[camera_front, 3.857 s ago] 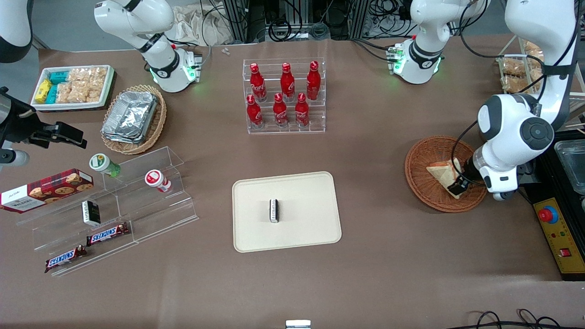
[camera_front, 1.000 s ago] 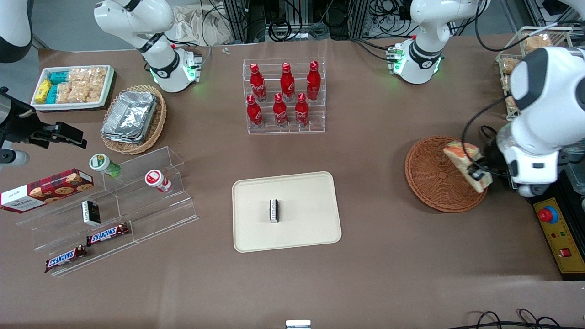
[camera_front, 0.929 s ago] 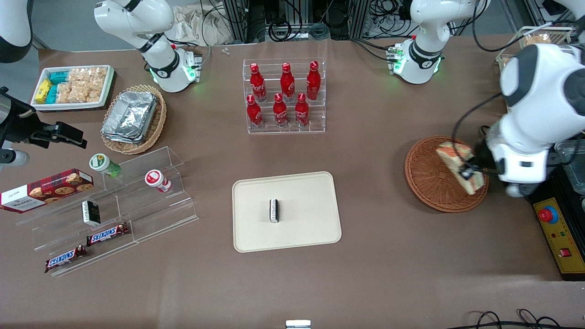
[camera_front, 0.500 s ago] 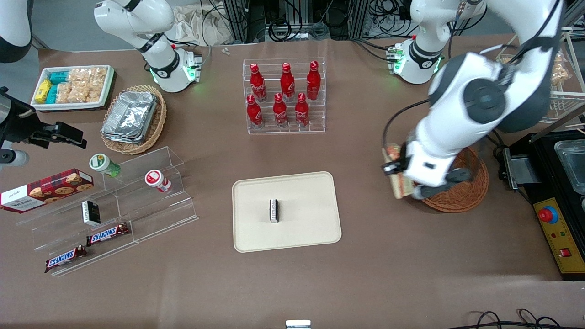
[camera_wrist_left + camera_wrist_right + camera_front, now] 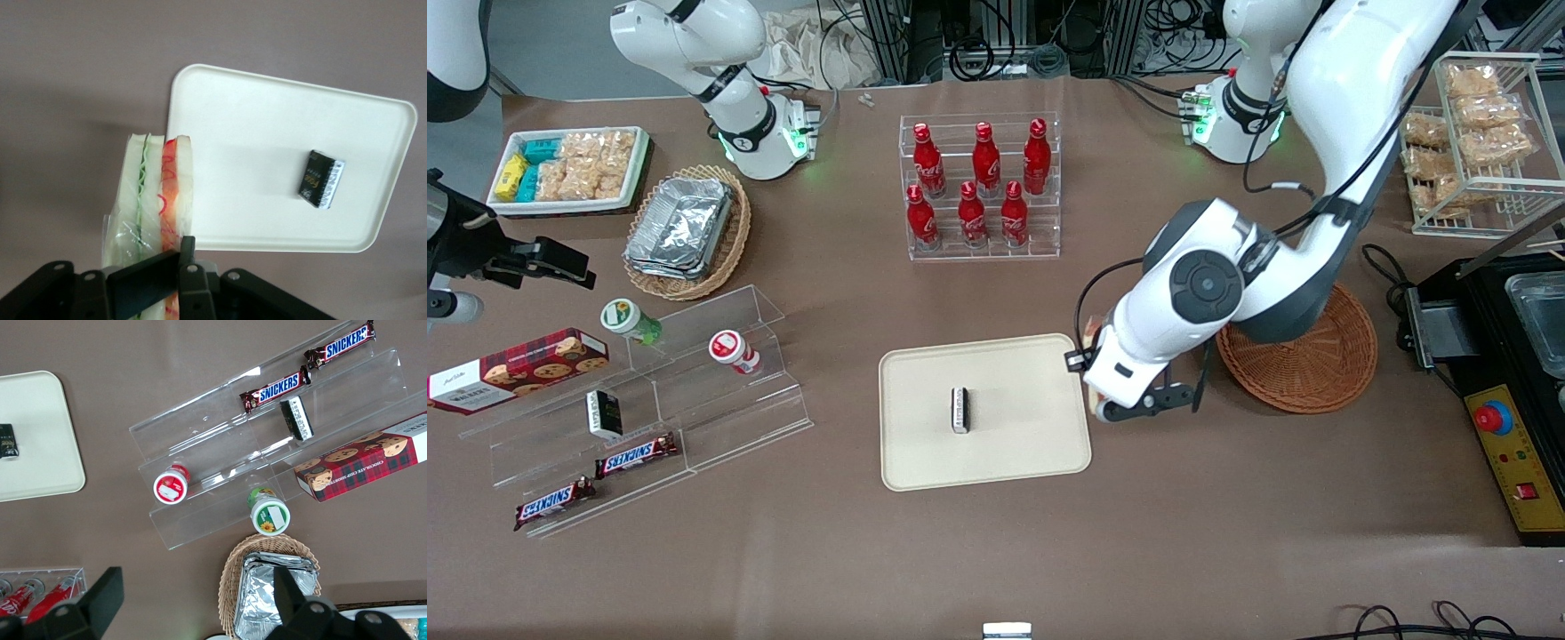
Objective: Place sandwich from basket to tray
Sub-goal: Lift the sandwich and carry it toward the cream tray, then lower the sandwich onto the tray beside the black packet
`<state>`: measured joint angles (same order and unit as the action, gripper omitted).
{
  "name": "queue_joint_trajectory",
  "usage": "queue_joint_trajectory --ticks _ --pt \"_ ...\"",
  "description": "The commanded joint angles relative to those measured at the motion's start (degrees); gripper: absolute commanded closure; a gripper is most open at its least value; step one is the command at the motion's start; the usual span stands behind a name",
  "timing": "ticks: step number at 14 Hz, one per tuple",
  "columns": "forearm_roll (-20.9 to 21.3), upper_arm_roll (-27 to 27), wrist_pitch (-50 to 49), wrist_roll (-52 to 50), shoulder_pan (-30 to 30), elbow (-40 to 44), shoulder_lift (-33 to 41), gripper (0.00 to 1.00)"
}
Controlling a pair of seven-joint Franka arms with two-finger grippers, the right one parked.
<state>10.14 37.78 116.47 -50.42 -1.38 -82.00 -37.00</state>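
The sandwich (image 5: pixel 153 193), a clear-wrapped wedge showing green and red filling, hangs in the air with my left gripper (image 5: pixel 157 267) shut on it. It hangs over the brown table just at the edge of the cream tray (image 5: pixel 267 133). In the front view the gripper (image 5: pixel 1086 353) sits at the tray (image 5: pixel 996 462) edge that faces the basket, and the arm hides nearly all of the sandwich. The round reddish-brown basket (image 5: pixel 1316 373) holds nothing and lies toward the working arm's end, partly under the arm.
A small black packet (image 5: pixel 959 410) lies mid-tray. A rack of red bottles (image 5: pixel 981 187) stands farther from the camera. A clear stepped stand (image 5: pixel 649 391) with snacks lies toward the parked arm's end. A wire rack of snack bags (image 5: pixel 1476 133) and a black control box (image 5: pixel 1507 444) are at the working arm's end.
The gripper has lifted the sandwich out of the basket and carried it sideways to the tray's edge. The basket is left empty.
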Motion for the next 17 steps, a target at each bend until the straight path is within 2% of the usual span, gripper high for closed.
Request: queue_joint_trajectory --ticks 1,6,13,16,17 --pt "4.08 -0.43 4.27 -4.15 -2.92 2.90 -4.56 1.00" --pt "7.17 -1.57 12.19 -6.79 -4.68 2.99 -10.37 1.00" --pt "7.35 -7.71 14.56 -8.11 -10.12 2.82 -12.57 1.00" --pt "7.44 -8.16 15.98 -7.94 -10.57 2.55 -13.19 1.00" --pt "7.35 -8.16 15.89 -7.94 -10.48 2.55 -13.28 0.79"
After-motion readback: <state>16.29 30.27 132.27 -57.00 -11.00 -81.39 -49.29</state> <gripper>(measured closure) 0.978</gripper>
